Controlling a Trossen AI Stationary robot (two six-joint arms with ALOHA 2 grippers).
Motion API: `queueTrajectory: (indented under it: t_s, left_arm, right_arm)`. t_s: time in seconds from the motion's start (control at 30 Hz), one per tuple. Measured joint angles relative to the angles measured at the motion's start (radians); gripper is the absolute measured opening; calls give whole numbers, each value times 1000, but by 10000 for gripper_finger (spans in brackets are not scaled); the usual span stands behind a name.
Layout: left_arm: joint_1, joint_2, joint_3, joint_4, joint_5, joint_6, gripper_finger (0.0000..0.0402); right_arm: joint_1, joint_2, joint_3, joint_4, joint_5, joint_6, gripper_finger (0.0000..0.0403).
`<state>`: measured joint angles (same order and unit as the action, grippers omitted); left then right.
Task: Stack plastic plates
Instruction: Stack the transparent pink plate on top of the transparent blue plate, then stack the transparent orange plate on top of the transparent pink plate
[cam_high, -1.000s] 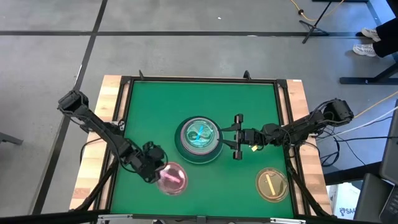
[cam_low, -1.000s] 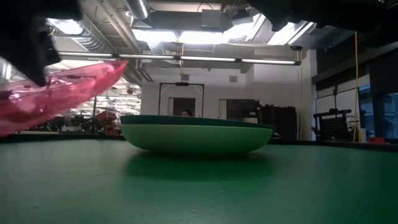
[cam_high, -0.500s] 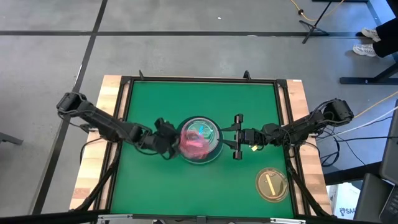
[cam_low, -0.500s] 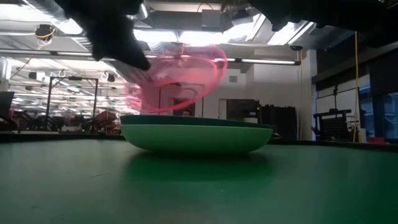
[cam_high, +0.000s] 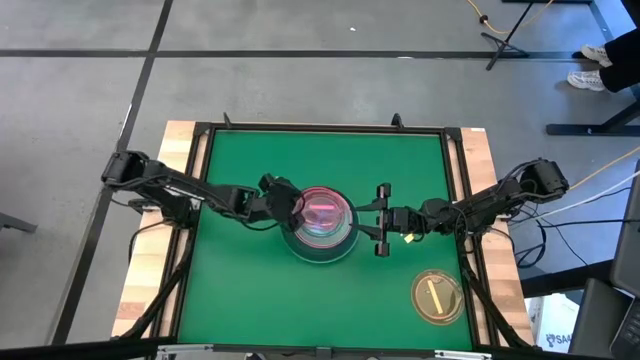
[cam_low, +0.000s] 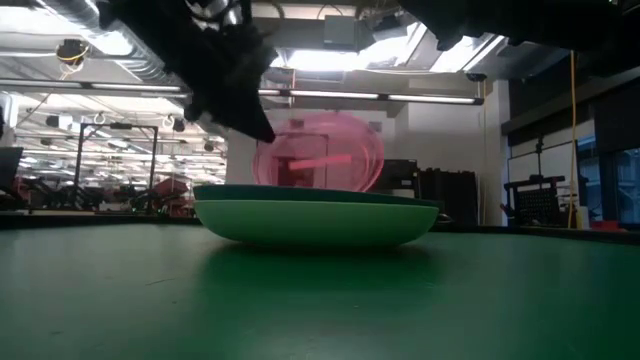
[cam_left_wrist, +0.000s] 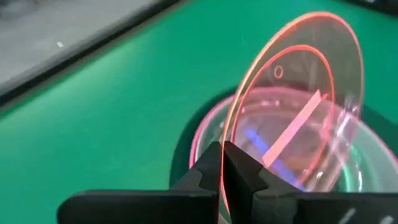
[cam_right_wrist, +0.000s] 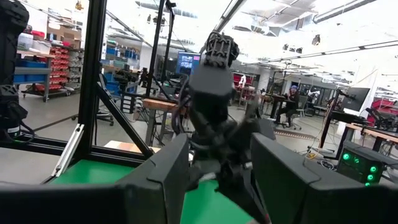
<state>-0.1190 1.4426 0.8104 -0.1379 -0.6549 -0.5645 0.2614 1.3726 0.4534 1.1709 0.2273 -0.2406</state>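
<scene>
A small translucent pink plate (cam_high: 325, 208) with a bar mark hangs steeply tilted over the stack of plates (cam_high: 320, 240) at the table's middle. My left gripper (cam_high: 290, 206), on the stack's left side, is shut on it. In the low view the stack shows a light green plate (cam_low: 315, 222) resting on the table, with a dark green rim (cam_low: 315, 193) above it. Translucent plates (cam_left_wrist: 261, 140) lie inside. My right gripper (cam_high: 381, 219) waits open just right of the stack, touching nothing. A small amber plate (cam_high: 437, 297) lies flat on the table near the right corner. My left gripper pinches the pink plate's rim (cam_left_wrist: 230, 134) between its two fingers (cam_left_wrist: 208, 171), at the plate's left edge. It comes from the table's left, slanting down. The plate (cam_low: 320, 155) stands almost on edge; its lower edge dips behind the stack's rim, and I cannot tell whether it touches.
A dark frame (cam_high: 325, 128) and wooden side boards (cam_high: 180, 180) border the green mat. There is free mat on the far side and near left of the stack. The low view looks into a workshop room behind the table.
My left gripper has carried the pink plate from the near-left part of the mat, up and toward the right, to above the stack. The plate has tipped from a shallow slant to nearly on edge. My right arm has kept still.
</scene>
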Motion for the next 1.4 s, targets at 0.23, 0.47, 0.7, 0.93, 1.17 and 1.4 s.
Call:
queueTrajectory:
  t_s: [0.23, 0.47, 0.7, 0.93, 1.17, 1.4]
  left_arm:
    - [21, 30, 0, 15, 52, -1, 31]
    - [11, 20, -1, 13, 99, 29, 78]
    - [-139, -24, -1, 16, 8, 132, 88]
    - [-336, -24, -107, 149, -154, 134, 88]
    - [-425, -24, -312, 564, 30, 141, 89]
    - [-497, -24, -452, 841, 65, 140, 89]
  right_arm:
    - [0, 0, 0, -2, 0, 0, 170]
    - [0, 0, 0, -24, 0, 0, 170]
    - [0, 0, 0, -30, 25, -2, 170]
    - [0, 0, 0, -109, 26, 3, 170]
    - [0, 0, 23, -150, 27, 86, 170]
    - [1, -22, 135, -648, -38, 271, 170]
